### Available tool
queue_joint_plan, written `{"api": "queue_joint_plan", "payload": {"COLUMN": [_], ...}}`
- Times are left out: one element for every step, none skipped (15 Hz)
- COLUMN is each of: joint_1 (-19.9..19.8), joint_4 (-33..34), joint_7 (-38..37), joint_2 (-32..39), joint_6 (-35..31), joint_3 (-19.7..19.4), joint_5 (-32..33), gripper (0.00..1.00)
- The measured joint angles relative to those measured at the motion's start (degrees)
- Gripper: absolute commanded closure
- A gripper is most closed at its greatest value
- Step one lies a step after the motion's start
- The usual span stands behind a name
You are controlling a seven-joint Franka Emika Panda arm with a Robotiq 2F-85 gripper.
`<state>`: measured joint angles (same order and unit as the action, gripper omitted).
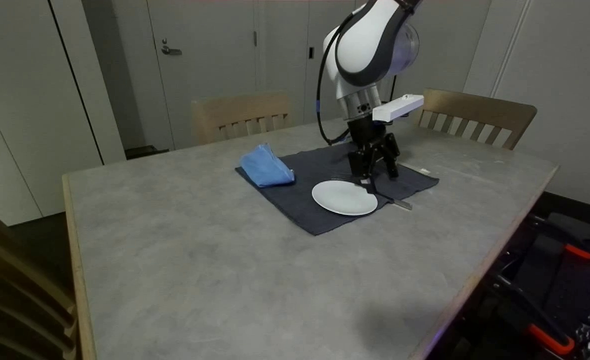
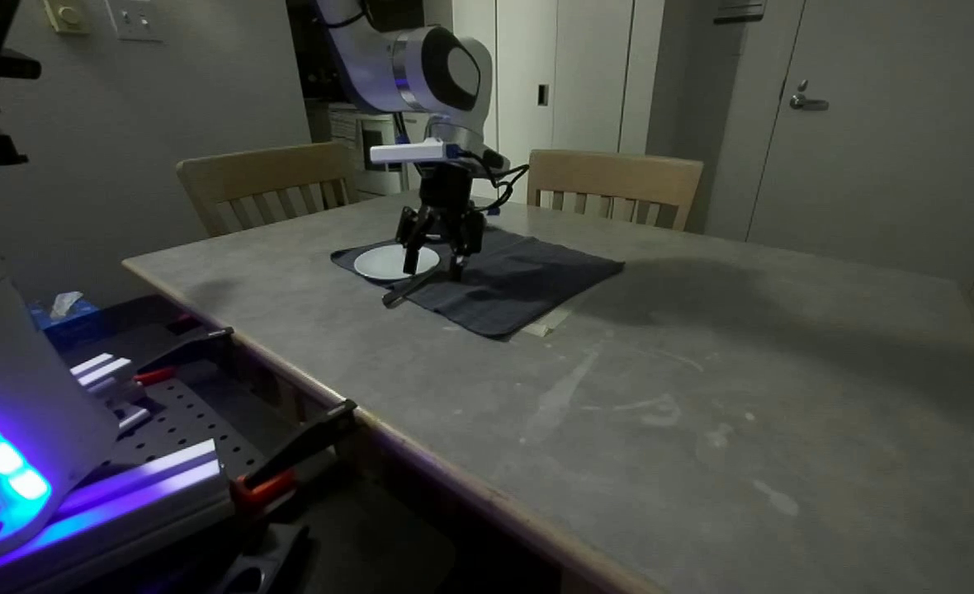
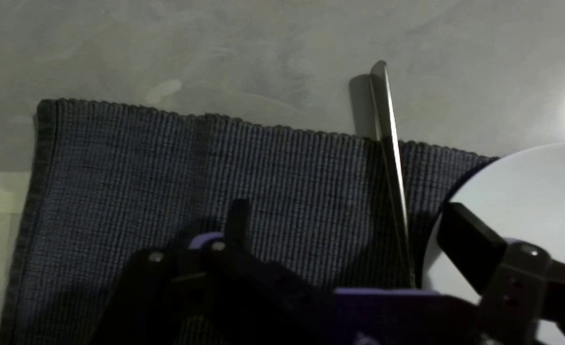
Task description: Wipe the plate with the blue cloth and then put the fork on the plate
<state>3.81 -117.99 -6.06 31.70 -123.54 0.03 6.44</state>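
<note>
Gripper (image 3: 349, 218) hangs spread wide over slim, glossy metal fork (image 3: 391, 148); smooth round plate (image 1: 345, 198) just beside it, ribbed placemat (image 3: 282, 182) below, lumpy blue cloth (image 1: 266, 167) well apart.

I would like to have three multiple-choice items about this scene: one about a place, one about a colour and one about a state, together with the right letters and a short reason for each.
1) The fork lies beside the plate. Where is its handle end?
A. On the plate
B. Past the edge of the placemat
C. Under the plate

2) What colour is the cloth?
A. Red
B. Green
C. Blue

3) In which state is the end effector?
A. Open
B. Shut on the fork
C. Shut on the cloth

Right letters:
1 B: in the wrist view, the handle crosses the placemat's edge.
2 C: an exterior view shows it plainly blue.
3 A: in the wrist view, its jaws stand wide apart.
</note>
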Motion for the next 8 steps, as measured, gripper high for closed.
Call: {"api": "queue_joint_plan", "payload": {"joint_1": [0.04, 0.07, 0.14, 0.33, 0.60, 0.94, 1.32, 1.67], "joint_4": [0.10, 0.10, 0.11, 0.11, 0.05, -0.06, -0.35, -0.89], "joint_7": [0.00, 0.00, 0.00, -0.01, -0.01, -0.02, -0.02, -0.02], "joint_2": [-0.01, 0.00, 0.00, -0.06, -0.20, -0.44, -0.87, -1.48], "joint_6": [0.01, 0.00, 0.00, 0.00, -0.02, -0.03, -0.05, -0.07], "joint_3": [0.00, 0.00, 0.00, 0.00, 0.00, 0.01, 0.01, 0.01], "joint_5": [0.00, 0.00, 0.06, 0.32, 0.83, 1.32, 2.08, 2.76], "gripper": [0.00, 0.00, 0.00, 0.00, 0.00, 0.00, 0.00, 0.00]}}
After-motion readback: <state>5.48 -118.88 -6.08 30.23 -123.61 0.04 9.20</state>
